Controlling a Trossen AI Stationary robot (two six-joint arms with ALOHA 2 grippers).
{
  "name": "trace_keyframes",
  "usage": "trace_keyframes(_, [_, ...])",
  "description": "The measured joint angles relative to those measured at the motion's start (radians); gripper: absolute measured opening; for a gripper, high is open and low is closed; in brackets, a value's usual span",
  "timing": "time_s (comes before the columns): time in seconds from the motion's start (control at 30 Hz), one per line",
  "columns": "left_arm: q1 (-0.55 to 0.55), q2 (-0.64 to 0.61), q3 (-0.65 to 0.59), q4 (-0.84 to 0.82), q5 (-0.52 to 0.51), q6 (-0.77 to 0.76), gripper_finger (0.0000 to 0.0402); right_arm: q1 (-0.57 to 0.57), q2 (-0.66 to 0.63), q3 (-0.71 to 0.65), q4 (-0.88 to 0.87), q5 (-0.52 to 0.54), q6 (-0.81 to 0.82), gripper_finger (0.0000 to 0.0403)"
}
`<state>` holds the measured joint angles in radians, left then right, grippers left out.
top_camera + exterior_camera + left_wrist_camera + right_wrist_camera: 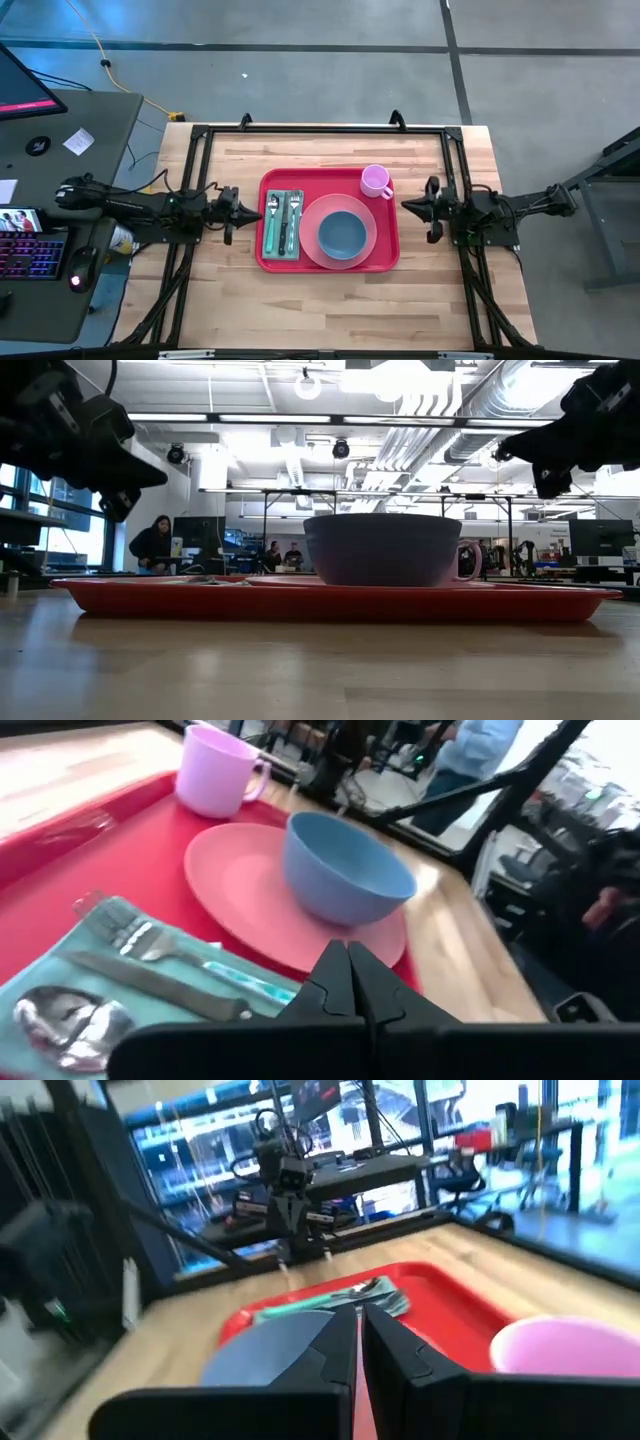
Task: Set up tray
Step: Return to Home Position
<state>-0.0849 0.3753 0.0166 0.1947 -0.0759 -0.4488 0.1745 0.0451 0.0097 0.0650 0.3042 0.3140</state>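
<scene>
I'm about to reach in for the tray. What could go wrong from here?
The left gripper, shut, points at the left rim of the tray from close by; a low swing might nudge it and shift the cutlery. The cup stands near the right gripper, so a stray sweep could tip it. The bowl sits loose on the plate and may slide if the tray is bumped.

Wooden table (pixel 330 310), centre: blue bowl (pixel 342 234) on pink plate (pixel 309 240); pink mug (pixel 375 181) just beside plate rim; teal napkin (pixel 283 254) toward table's left edge, bearing spoon (pixel 60 1015), knife (pixel 150 982), fork (pixel 125 930). Beyond left edge: dark desk (pixel 100 120), lit keyboard (pixel 28 255).
</scene>
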Motion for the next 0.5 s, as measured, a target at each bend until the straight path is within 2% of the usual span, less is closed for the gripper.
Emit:
trace_keyframes(0.17, [0.000, 0.000, -0.002, 0.000, -0.028, 0.007, 0.0027, 0.000, 0.001, 0.000, 0.001, 0.004, -0.162, 0.0000])
trace_keyframes(0.33, [0.000, -0.001, -0.003, -0.010, -0.098, 0.022, 0.0060, 0.000, 0.001, 0.000, 0.005, 0.007, -0.184, 0.0000])
trace_keyframes(0.5, [0.000, 0.000, -0.004, -0.044, -0.140, 0.065, 0.0071, 0.000, 0.001, 0.000, 0.006, 0.008, -0.184, 0.0000])
